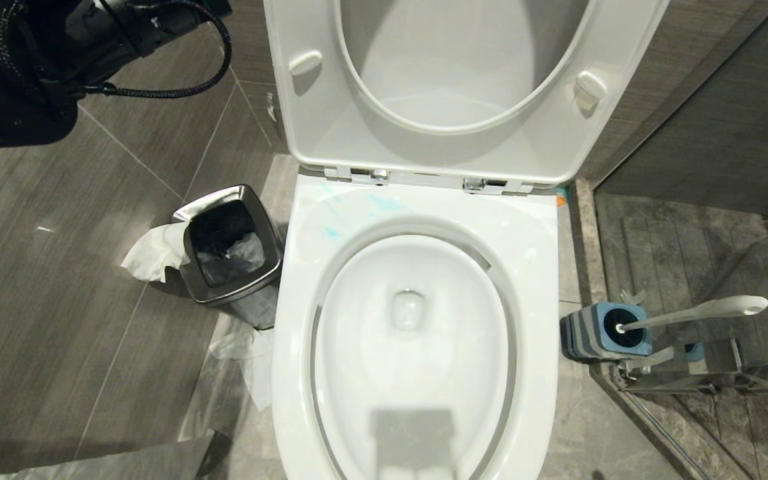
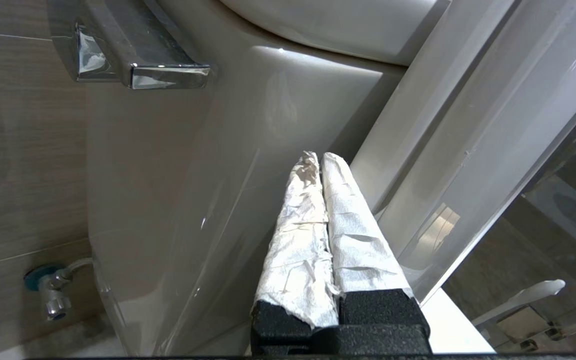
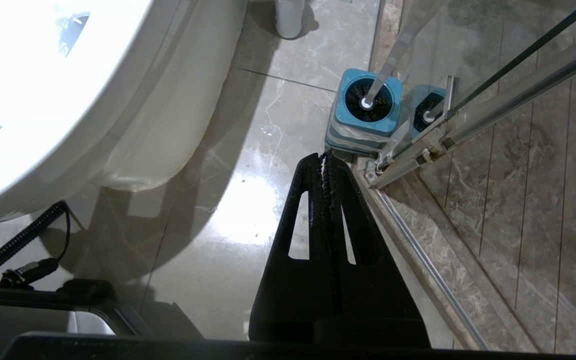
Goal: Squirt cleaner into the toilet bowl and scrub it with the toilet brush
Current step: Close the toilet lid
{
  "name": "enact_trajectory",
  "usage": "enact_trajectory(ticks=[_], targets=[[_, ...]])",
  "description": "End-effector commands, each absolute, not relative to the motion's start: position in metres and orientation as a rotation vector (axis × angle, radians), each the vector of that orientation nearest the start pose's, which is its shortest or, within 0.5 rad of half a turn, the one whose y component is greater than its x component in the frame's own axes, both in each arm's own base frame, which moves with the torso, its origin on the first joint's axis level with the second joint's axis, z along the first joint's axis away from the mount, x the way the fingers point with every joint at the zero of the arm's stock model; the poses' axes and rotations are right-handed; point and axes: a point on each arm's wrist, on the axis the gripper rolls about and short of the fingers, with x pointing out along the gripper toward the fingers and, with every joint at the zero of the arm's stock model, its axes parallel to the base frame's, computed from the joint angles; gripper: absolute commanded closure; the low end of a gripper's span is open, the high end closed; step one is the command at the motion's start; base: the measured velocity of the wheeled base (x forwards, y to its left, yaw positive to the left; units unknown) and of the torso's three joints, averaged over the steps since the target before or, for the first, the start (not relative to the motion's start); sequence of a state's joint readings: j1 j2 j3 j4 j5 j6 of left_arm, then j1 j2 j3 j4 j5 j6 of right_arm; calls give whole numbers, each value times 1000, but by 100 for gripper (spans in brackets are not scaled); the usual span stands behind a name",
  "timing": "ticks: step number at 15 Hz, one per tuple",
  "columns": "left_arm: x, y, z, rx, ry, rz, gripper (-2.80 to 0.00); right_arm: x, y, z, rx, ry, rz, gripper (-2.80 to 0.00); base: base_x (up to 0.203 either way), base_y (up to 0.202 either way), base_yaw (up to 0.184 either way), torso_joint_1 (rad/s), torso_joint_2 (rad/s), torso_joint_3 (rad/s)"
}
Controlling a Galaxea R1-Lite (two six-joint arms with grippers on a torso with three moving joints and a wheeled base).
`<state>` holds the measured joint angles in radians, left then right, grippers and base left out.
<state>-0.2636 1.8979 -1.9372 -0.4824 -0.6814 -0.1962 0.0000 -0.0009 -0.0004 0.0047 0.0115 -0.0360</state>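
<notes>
The white toilet bowl [image 1: 417,347] fills the middle of the head view, with its seat and lid raised. Turquoise cleaner [image 1: 332,231] streaks the back left of the rim. To the right of the bowl, the toilet brush [image 1: 697,312] stands in its blue striped holder [image 1: 591,333]. My left gripper [image 2: 318,159], its fingers wrapped in white paper, is shut and empty beside the cistern, below the chrome flush lever [image 2: 138,55]. My right gripper [image 3: 325,159] is shut and empty low over the floor, its tips just short of the holder [image 3: 365,112].
A steel waste bin [image 1: 231,253] with crumpled tissue [image 1: 154,253] beside it stands left of the bowl. A glass shower screen with a metal rail [image 1: 677,373] runs close behind the brush holder. A water valve [image 2: 50,292] juts from the wall near the cistern.
</notes>
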Motion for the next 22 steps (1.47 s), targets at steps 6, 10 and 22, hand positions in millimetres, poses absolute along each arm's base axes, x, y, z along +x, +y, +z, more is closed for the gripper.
enact_trajectory(ticks=[6,10,22], targets=[[328,-107,410,-82,-367,-997,0,-23,0,75,-37,4,12,0,0,0,0,0,0,0],[312,-103,396,-104,-267,-997,0,-23,0,75,-37,4,12,0,0,0,0,0,0,0],[237,-82,387,-115,-212,-997,0,-23,0,75,-37,4,12,0,0,0,0,0,0,0]])
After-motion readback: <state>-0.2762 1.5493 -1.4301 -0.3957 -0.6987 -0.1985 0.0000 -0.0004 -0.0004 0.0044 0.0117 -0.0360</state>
